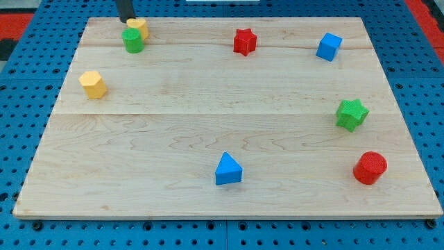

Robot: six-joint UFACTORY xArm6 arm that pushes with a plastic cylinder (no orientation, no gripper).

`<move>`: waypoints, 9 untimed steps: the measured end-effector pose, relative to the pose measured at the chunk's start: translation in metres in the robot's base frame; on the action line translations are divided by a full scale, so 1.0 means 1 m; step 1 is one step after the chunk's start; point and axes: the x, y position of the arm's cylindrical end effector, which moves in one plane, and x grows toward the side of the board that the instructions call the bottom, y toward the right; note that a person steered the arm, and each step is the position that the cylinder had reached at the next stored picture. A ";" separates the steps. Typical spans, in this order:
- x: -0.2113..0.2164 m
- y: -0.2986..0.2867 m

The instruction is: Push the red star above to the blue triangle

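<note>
The red star (244, 42) lies near the view's top, a little right of the middle of the wooden board (180, 139). The blue triangle (228, 169) lies near the view's bottom, about in the middle, well below the star. My tip (127, 21) is at the board's top left, touching or just beside a yellow block (137, 27), far left of the red star.
A green cylinder (132, 40) sits just below the yellow block. A yellow hexagon (92, 84) lies at the left. A blue cube (329, 46) is at the top right, a green star (351, 114) at the right, a red cylinder (370, 167) at the bottom right.
</note>
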 end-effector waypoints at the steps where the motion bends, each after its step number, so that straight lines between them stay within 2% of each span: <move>1: 0.034 0.063; 2: 0.068 0.080; 3: 0.111 0.132; 4: 0.137 0.209; 5: 0.134 0.279; 6: 0.095 0.309; 7: 0.037 0.307; 8: 0.030 0.298; 9: 0.057 0.256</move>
